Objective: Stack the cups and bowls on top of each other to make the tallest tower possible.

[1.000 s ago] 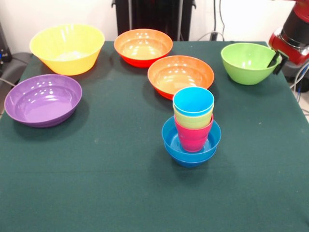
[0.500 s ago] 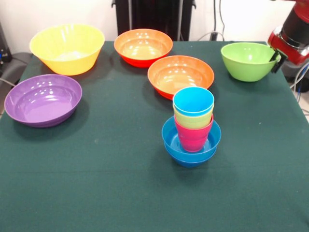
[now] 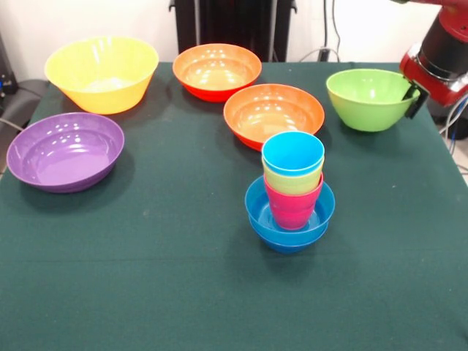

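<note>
1. Change since the earlier frames: the lime green bowl [image 3: 370, 98] has shifted left and sits a little lower in the picture, and the gripper [image 3: 414, 100] has travelled with it. Everything else is where it was.
2. Far left: one large yellow bowl [image 3: 102, 73], upright on the green table [image 3: 131, 263].
3. Left, nearer than the yellow one: one purple bowl [image 3: 65, 151], wide and shallow, well apart from the tower.
4. Far centre: first orange bowl [image 3: 217, 70]. Second orange bowl [image 3: 273, 114] sits right of it and nearer, just behind the tower.
5. Centre: the tower [image 3: 291, 194]. At the base are the blue bowls [image 3: 289, 219], nested; two rims can just be made out. In them stands the pink cup [image 3: 292, 205], in that the light green cup [image 3: 292, 180], and topmost the light blue cup [image 3: 293, 154]. The stack stands upright.
6. Far right: the lime green bowl, with the claw at its right rim. One dark finger [image 3: 414, 102] shows outside the wall; the claw appears closed on the rim, pinching the bowl's wall. The red and black arm [image 3: 439, 58] enters from the top right corner.
7. Count: seven bowls (one yellow, one purple, two orange, one lime green, two blue); three cups (pink, light green, light blue).
</note>
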Controlling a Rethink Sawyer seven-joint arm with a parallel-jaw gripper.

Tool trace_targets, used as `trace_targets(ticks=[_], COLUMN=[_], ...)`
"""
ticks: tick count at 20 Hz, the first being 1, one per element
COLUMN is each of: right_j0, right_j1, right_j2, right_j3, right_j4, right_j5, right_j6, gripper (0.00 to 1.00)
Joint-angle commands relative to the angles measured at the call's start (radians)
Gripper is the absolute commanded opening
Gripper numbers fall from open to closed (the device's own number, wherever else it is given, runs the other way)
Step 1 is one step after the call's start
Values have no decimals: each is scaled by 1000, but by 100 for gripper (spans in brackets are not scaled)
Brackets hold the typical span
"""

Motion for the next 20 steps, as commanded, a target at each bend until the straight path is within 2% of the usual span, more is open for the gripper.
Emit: trace_targets(ticks=[1,10,20], right_j0=[-25,-45,-92], right_j1=[41,6,-18], right_j2=[109,132,147], right_j3=[-95,-67,-122], right_j4=[-80,-84,-85], right_j5=[113,139,278], right_j6=[-78,-87,-103], gripper=[0,0,0])
